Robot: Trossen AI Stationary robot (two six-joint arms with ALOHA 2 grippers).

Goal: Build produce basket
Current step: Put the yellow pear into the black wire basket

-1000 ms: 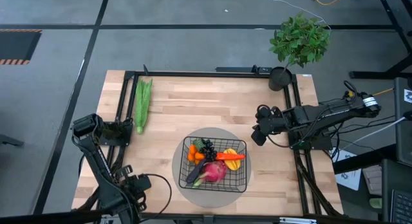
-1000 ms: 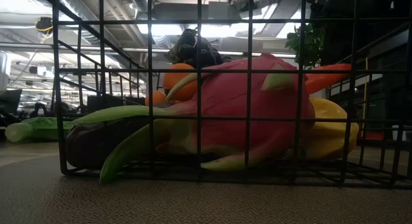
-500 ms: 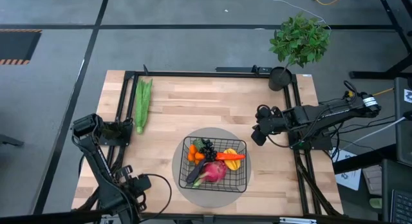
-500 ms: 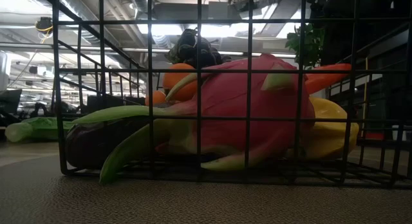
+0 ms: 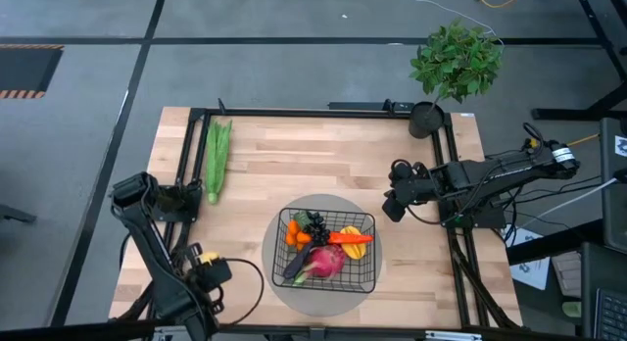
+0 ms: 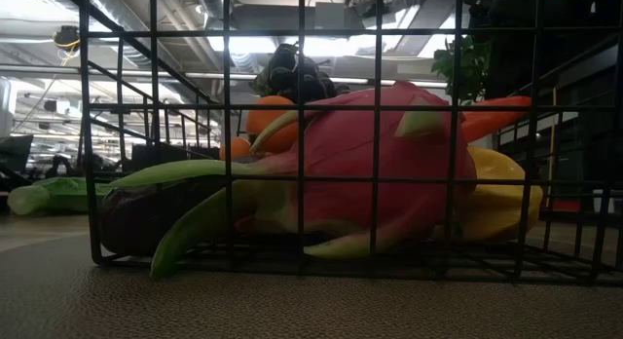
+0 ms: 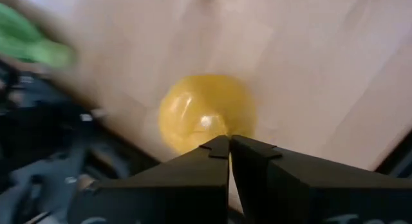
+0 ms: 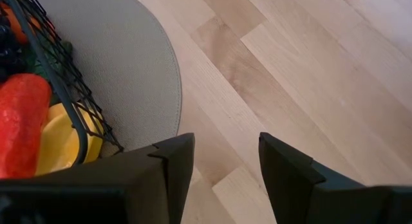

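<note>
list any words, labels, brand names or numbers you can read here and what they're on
None can be read in any view.
The sheet of paper on the floor right of the table carries dark marks, too small to read.
The basket, the produce and the plant pot show no lettering.

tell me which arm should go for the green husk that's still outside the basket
Left. The long green husk lies at the table's left edge, on the left arm's side; the right gripper waits open beyond the basket. The left gripper is shut, a yellow fruit just ahead of it.
</note>
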